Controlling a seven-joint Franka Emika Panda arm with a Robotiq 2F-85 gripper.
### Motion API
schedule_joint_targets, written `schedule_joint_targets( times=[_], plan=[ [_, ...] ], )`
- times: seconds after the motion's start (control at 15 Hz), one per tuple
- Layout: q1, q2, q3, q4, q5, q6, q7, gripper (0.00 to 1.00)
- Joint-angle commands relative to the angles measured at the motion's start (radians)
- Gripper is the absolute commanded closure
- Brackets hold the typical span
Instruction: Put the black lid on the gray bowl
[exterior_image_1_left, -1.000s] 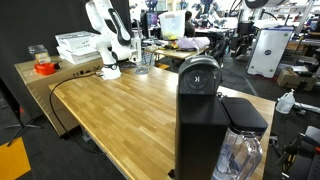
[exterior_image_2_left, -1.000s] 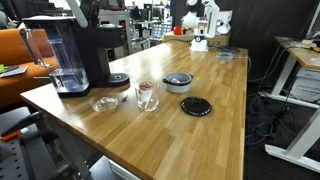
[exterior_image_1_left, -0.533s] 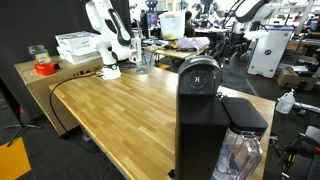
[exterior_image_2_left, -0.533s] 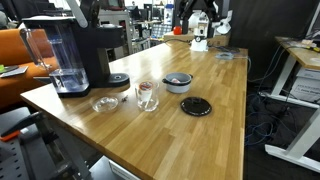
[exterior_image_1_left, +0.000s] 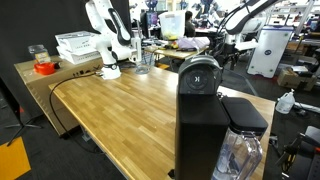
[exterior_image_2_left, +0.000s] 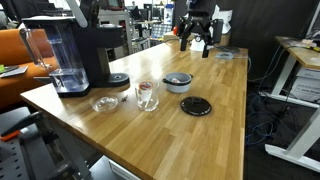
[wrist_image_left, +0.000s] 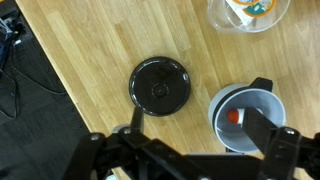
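Note:
The black lid lies flat on the wooden table, near the gray bowl. In the wrist view the lid is at centre and the bowl at lower right, with a small orange thing inside it. My gripper hangs high above the lid and bowl. It is open and empty. In the wrist view its fingers frame the gap between lid and bowl; the right finger covers part of the bowl. The arm also shows in an exterior view.
A black coffee machine stands at the table's near corner and blocks much of an exterior view. A glass cup and a small glass dish sit beside the bowl. Another white robot stands at the far end.
My arm has come into both exterior views and the gripper has moved down above the lid and bowl. Lid, bowl and glass have not moved.

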Motion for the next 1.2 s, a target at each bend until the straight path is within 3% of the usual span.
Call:
schedule_joint_targets(
  times=[0.0, 0.27, 1.13],
  plan=[
    [-0.014, -0.001, 0.014, 0.004, -0.007, -0.002, 0.004, 0.0],
    [-0.009, -0.008, 0.008, 0.008, -0.027, 0.003, 0.002, 0.0],
    [-0.124, 0.177, 0.039, 0.304, 0.01, -0.158, -0.177, 0.0]
  ],
)
